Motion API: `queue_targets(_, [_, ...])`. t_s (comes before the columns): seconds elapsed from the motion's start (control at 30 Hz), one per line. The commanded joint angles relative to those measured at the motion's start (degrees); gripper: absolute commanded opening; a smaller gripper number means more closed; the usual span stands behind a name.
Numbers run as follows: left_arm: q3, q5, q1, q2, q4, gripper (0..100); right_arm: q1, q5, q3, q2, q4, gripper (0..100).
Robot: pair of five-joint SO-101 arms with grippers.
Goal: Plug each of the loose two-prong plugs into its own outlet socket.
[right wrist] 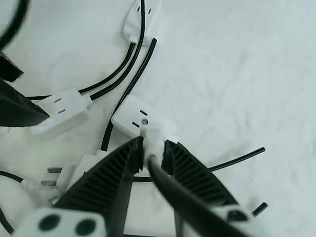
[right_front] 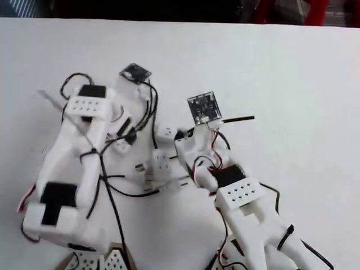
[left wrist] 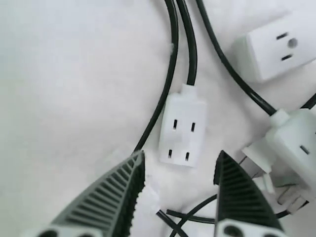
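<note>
While the right gripper is clamped on a white plug, whose black cord trails back between the fingers, the plug's front end touches the face of a three-hole socket near the middle of the table; whether its prongs are seated I cannot tell; the left gripper hangs with jaws wide apart over a twin socket block; a loose plug with bare prongs lies just beside that block; both arms lean in from the near side, the left arm at left, the right arm at right.
</note>
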Motion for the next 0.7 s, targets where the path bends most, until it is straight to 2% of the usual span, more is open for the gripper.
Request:
queue_targets(0.0, [5.45,0.62,-2.42,-19.03,0.26,23,0.13,-0.18,-2.46,0.04,-1.19,1.7])
queue_targets(0.17, [16.35,2.55,-7.25,-37.85,-3.16,23,0.13,-0.18,-2.46,-0.13,-1.19,1.7])
queue_targets(0.3, [25.58,11.87,-8.13,-51.03,-9.14,23,0.04,-0.18,-2.46,0.13,-1.19,1.7])
queue_targets(0.5, [32.35,27.96,-8.22,-66.59,-12.13,23,0.04,-0.18,-2.37,0.04,-1.19,1.7])
queue_targets(0.67, [33.93,32.44,-8.31,-76.09,-12.04,23,-1.8,-0.09,-2.46,-1.63,-0.84,1.7])
